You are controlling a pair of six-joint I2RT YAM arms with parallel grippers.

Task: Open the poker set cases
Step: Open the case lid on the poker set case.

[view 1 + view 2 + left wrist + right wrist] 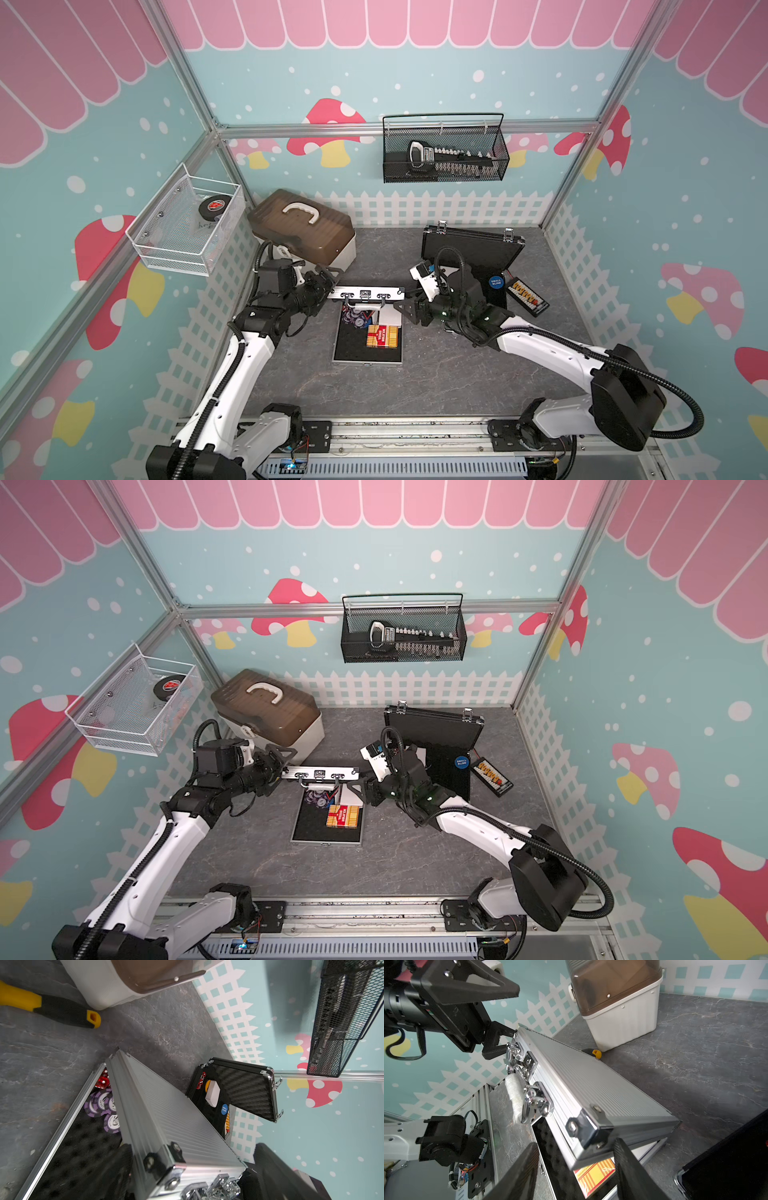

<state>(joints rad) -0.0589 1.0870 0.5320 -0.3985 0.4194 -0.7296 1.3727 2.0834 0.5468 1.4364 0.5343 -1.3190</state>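
The silver case lies mid-table, open. Its foam-lined half (353, 353) is flat and holds a striped card box (382, 336) and purple chips (101, 1103). Its ribbed half (365, 293) with latches and handle is raised on edge. My left gripper (328, 286) is open at that half's left corner (166, 1159), with one finger (496, 1043) touching it. My right gripper (575, 1172) is open astride the right corner (589, 1126), its fingers not clamped. The black case (469, 245) stands open at the back right, lid upright, its base partly hidden by my right arm.
A white box with a brown lid (303, 232) stands at the back left, with a yellow-and-black tool handle (52, 1007) on the table beside it. A black rack of small pieces (527, 296) lies right of the black case. Wire baskets hang on the left wall (183, 224) and the back wall (444, 153).
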